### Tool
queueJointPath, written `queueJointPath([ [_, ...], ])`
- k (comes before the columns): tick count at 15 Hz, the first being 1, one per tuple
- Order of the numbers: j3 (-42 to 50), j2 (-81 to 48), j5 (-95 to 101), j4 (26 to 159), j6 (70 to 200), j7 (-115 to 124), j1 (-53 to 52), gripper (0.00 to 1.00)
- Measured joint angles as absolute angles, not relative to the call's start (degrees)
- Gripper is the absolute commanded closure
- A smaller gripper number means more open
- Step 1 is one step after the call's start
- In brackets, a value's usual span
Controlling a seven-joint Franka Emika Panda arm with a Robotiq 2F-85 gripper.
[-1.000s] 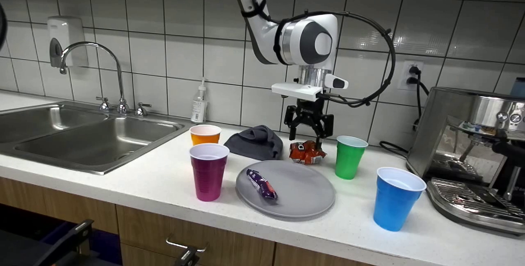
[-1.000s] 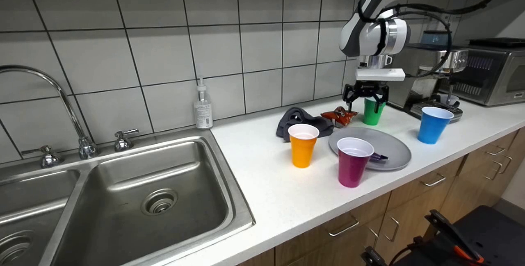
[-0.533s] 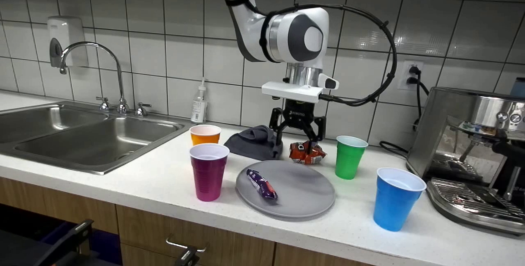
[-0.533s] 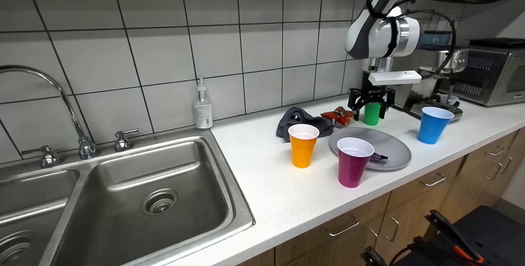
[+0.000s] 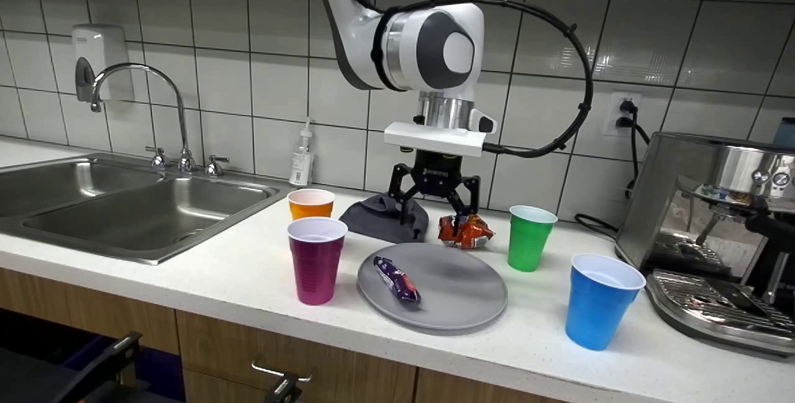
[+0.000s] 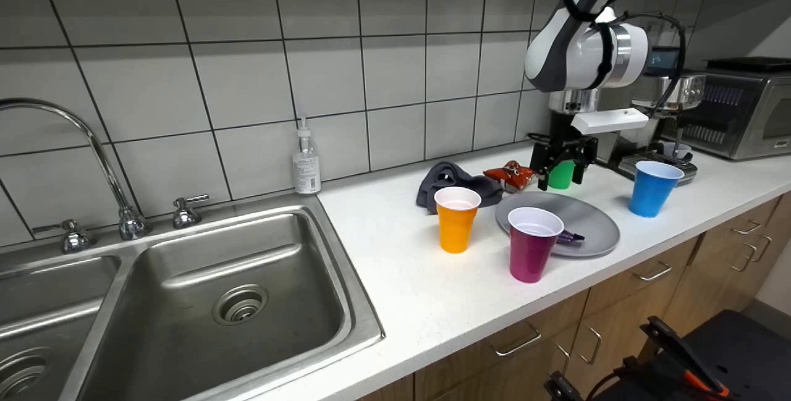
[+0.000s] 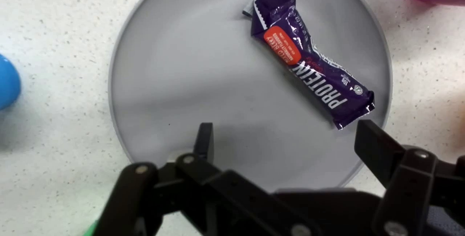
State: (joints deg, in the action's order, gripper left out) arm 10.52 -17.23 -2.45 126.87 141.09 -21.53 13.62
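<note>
In the wrist view my gripper (image 7: 285,124) hangs open above the grey plate (image 7: 174,61), with nothing between its fingers. A purple protein bar (image 7: 308,72) lies slantwise on that plate; its lower end appears close to the right finger in this view, at a lower level. In an exterior view the gripper (image 5: 431,226) is high over the plate's far edge, in front of a crumpled red bag (image 5: 477,233) and a dark grey cloth (image 5: 379,223). One finger partly covers the bag there. A green cup (image 6: 561,176) shows behind the fingers in an exterior view.
A magenta cup (image 5: 315,269) and an orange cup (image 6: 457,222) stand on the plate's sink side. The blue cup (image 5: 599,303) stands opposite, near the espresso machine (image 5: 714,204). A steel sink (image 6: 364,302) with faucet and a soap bottle (image 6: 306,169) lie farther along the counter.
The gripper has shifted away from the wall and, in an exterior view, toward the sink side, from above the red bag to above the plate's far edge. It stays open; the counter objects have not moved.
</note>
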Motion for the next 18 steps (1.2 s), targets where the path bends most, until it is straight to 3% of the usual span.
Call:
queueJointPath([
  [18, 8.3, -17.0, -2.7, 128.4, 142.0, -19.3, 13.0, 0.00],
])
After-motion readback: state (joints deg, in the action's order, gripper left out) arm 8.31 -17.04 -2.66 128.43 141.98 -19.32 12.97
